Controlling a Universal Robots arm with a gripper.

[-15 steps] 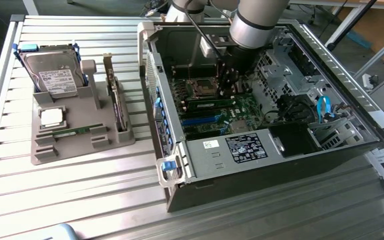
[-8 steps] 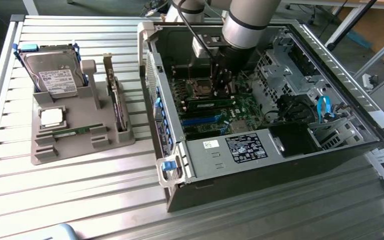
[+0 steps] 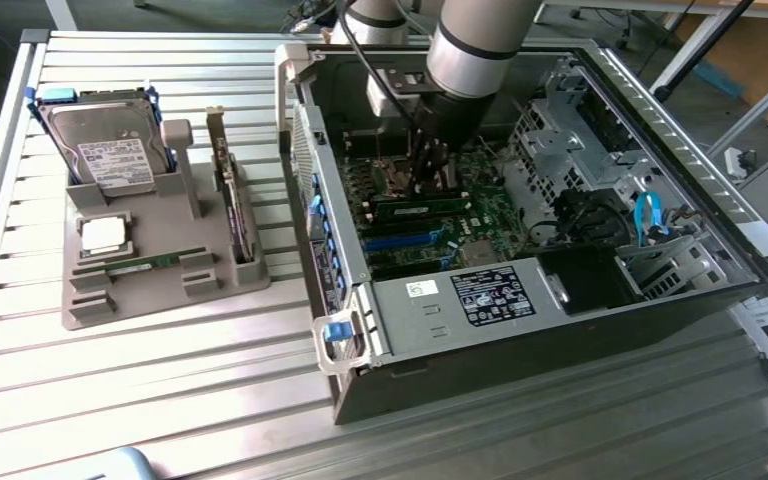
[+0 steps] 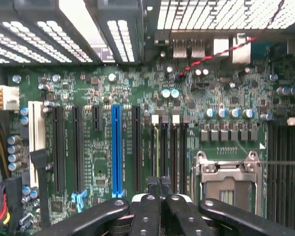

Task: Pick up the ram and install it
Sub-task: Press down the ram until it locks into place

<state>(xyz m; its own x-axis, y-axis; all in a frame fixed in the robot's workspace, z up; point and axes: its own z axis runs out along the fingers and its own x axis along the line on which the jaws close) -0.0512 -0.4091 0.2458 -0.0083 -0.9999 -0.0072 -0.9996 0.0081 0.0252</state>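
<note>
Ram [image 3: 418,209]: a long, narrow green stick lying across the motherboard [image 3: 491,215] inside the open computer case [image 3: 411,330], directly under my claw [image 3: 427,190].

Claw: clenched, fingers pressed together with no gap showing between them. The tips come down right at the ram's upper edge. I cannot tell whether the stick is pinched between them or only touched from above.

Wrist view: my claw [image 4: 160,184] sits over the row of narrow memory slots [image 4: 172,147]. These lie between the long blue slot [image 4: 116,147] and the metal processor socket [image 4: 228,182]. The ram itself shows here as a thin, pale green edge running up from my fingertips.

Outside the case, to the exterior view's left: a grey holder [image 3: 157,290] on the slatted metal tabletop [image 3: 157,400]. It carries:
- a hard drive [image 3: 104,140], standing upright
- a square silver chip [image 3: 101,235]
- a dark card [image 3: 233,210], on edge
- a second green stick [image 3: 144,263], lying flat in its groove
</note>
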